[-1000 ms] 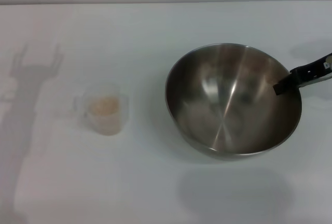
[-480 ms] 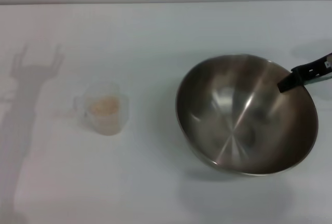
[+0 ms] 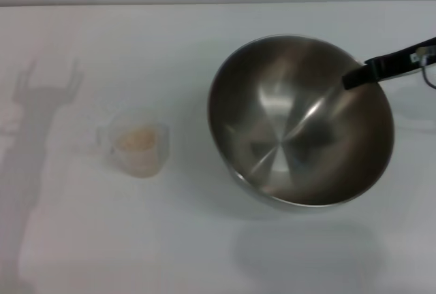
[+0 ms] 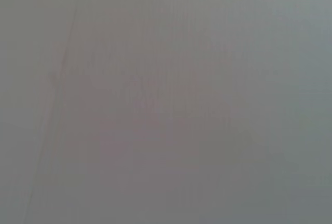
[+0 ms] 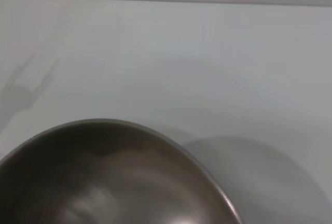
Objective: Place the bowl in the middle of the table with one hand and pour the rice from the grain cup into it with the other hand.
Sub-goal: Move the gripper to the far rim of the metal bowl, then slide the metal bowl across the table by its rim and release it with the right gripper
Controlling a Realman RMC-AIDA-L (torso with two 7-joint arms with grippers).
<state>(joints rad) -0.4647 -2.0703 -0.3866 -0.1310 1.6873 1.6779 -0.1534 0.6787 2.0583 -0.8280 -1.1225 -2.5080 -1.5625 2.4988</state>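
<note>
The right claw (image 3: 351,77) reaches in from the right edge of the head view and is clenched on the far right rim of the bowl (image 3: 293,131), with one dark finger lying down the inside wall; the outer finger is hidden behind the steel, so the pinch is a judgement from how the bowl hangs. The bowl is tilted, its mouth turned toward the camera, and its shadow falls apart from it on the desk (image 3: 204,239) nearer the robot, which suggests it is lifted clear, not resting. It sits right of centre, and the right wrist view shows only its far rim (image 5: 155,136) and part of the inside, with bare desk beyond.

The relation that matters: the middle of the desk lies to the left of the claw, between the bowl and the grain cup (image 3: 138,145). The cup stands upright well to the left, apart from the bowl, with the rice (image 3: 136,139) a pale heap inside. The right arm comes in low and angled downward, its forearm out of view.

The left claw cannot be seen. Only its forked shadow lies on the far left of the desk, so that arm is likely the nearer one to the cup.
</note>
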